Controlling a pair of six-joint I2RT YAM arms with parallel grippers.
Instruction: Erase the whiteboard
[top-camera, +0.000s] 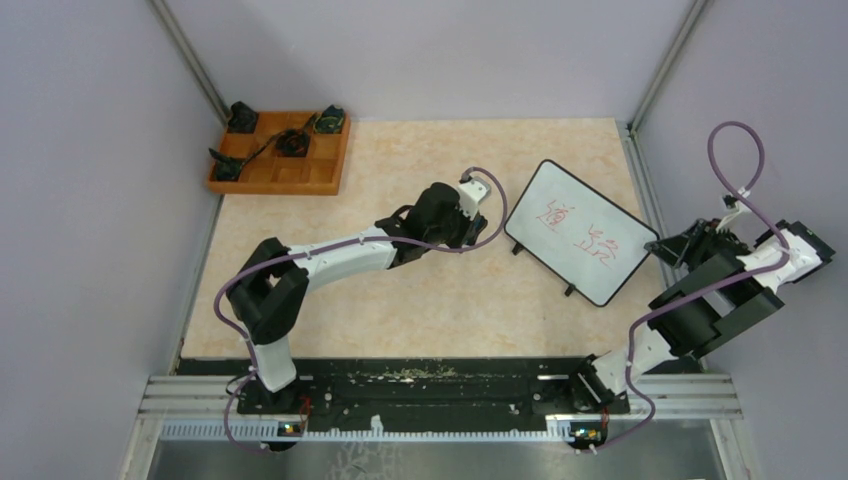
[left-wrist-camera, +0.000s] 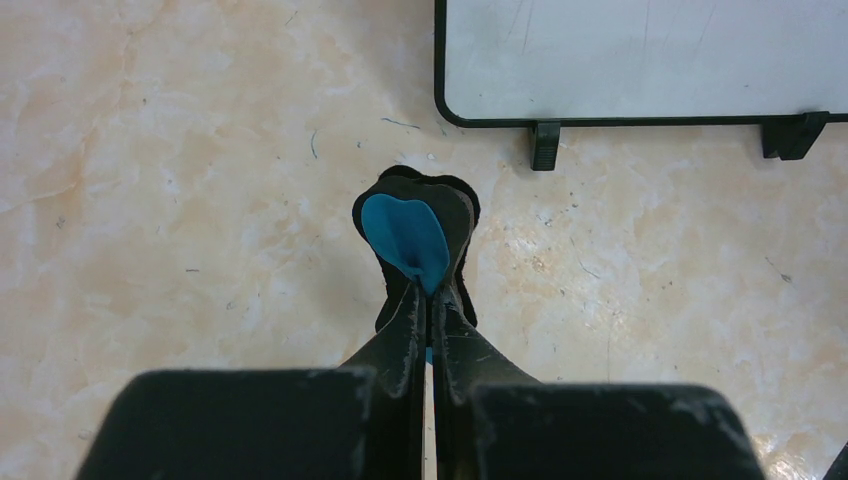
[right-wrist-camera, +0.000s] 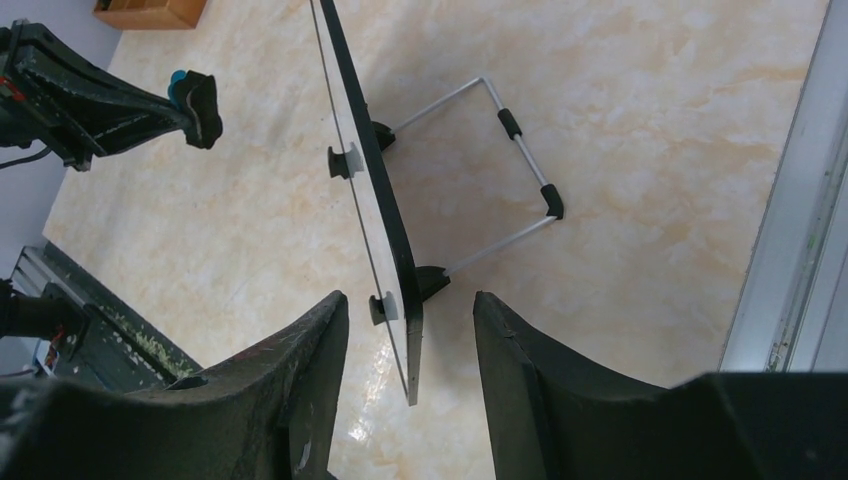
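The whiteboard (top-camera: 580, 232) stands tilted on the table right of centre, with red handwritten marks on its face. My left gripper (top-camera: 478, 212) is just left of it, shut on a small black eraser with a blue pad (left-wrist-camera: 412, 232). In the left wrist view the board's lower edge and black feet (left-wrist-camera: 640, 60) lie ahead and to the right, apart from the eraser. My right gripper (right-wrist-camera: 410, 305) is open at the board's right end. Its fingers straddle the thin edge of the board (right-wrist-camera: 385, 215) without touching it. In the top view the right gripper (top-camera: 662, 248) sits at that edge.
A wooden compartment tray (top-camera: 280, 152) with black parts and a cable sits at the back left. The board's wire stand (right-wrist-camera: 520, 130) props it from behind. A metal frame rail (right-wrist-camera: 790, 230) runs close along the right side. Purple walls enclose the table.
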